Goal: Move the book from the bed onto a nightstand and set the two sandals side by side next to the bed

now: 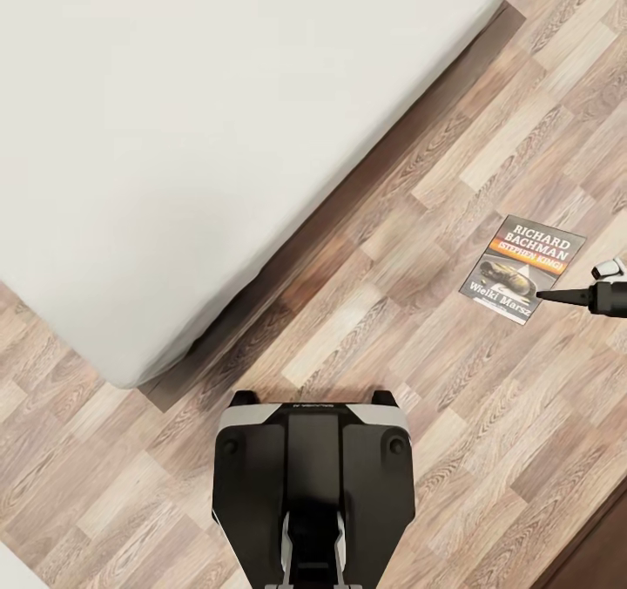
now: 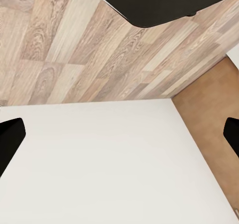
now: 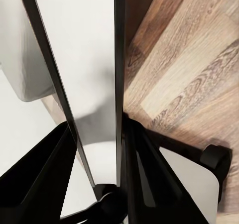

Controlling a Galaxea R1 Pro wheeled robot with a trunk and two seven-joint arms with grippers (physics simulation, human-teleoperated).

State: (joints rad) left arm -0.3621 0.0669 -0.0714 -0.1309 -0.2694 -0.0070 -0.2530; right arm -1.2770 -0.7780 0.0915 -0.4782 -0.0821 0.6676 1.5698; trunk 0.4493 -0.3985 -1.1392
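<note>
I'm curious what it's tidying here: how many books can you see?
1. The book appears over the wooden floor to the right of the bed, with the right gripper at its edge. Others could lie outside these views.

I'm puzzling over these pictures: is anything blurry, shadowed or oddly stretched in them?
Head view: evenly lit and sharp, the book lettering readable; a soft dark shadow runs along the bed edge on the floor. Left wrist view: the large surface is flat white without texture. Right wrist view: the book's page edges, seen close up, look stretched into long streaks.
</note>
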